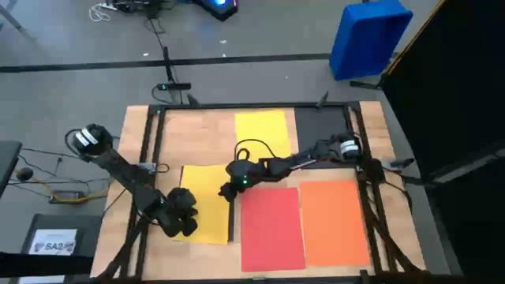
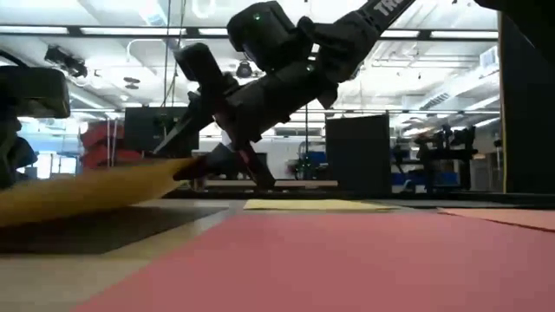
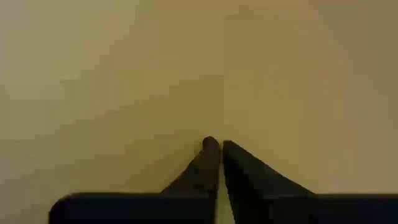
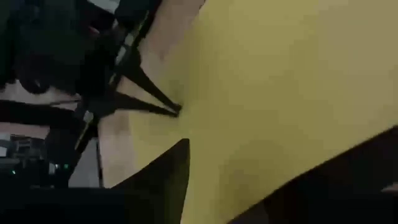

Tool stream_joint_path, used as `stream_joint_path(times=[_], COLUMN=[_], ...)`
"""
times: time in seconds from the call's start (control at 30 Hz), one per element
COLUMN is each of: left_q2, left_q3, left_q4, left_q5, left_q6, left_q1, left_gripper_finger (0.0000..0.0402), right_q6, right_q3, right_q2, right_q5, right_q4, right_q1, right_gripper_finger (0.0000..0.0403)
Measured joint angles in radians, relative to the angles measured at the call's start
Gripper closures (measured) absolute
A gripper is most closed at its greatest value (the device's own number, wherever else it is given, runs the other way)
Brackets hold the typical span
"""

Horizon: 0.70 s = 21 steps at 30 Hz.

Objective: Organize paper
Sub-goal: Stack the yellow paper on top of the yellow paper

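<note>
Near left gripper (image 1: 178, 223), yellow sheet (image 1: 208, 203) lengthwise front-to-back, right edge lifted

- Yellow sheet, near-left (image 1: 207, 207): rectangular; lies at the table's left-centre with a dark sheet (image 1: 230, 225) showing as a narrow strip along its right edge. In the low view this yellow sheet (image 2: 87, 186) is raised off the table surface and tilted.
- Yellow sheet, far (image 1: 263, 136): flat, at the far middle of the table.
- Black sheet (image 1: 321, 128): flat, just right of the far yellow sheet.
- Red sheet (image 1: 272, 229): flat, near centre.
- Orange sheet (image 1: 334, 221): flat, immediately right of the red sheet.
</note>
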Motion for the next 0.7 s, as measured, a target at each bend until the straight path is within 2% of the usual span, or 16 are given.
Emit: stream_joint_path(times=[0.27,0.5,0.7], left_q2=[0.000,-0.001,-0.009], left_q3=[0.000,0.000,0.016], left_q4=[0.040,0.046,0.023], left_q5=[0.009,0.017,0.055], left_q6=[0.000,0.001,0.030], left_q1=[0.000,0.000,0.000], left_gripper_finger=[0.0394,0.0394,0.0394], right_q6=[0.041,-0.099,-0.170], right_q3=[0.000,0.000,0.000], right_q2=[0.000,0.000,0.000], right_q5=[0.007,0.026,0.040], right_q4=[-0.023,0.007,0.039], right_q1=[-0.002,0.010,0.023], right_gripper_finger=[0.0335,0.0396,0.0403])
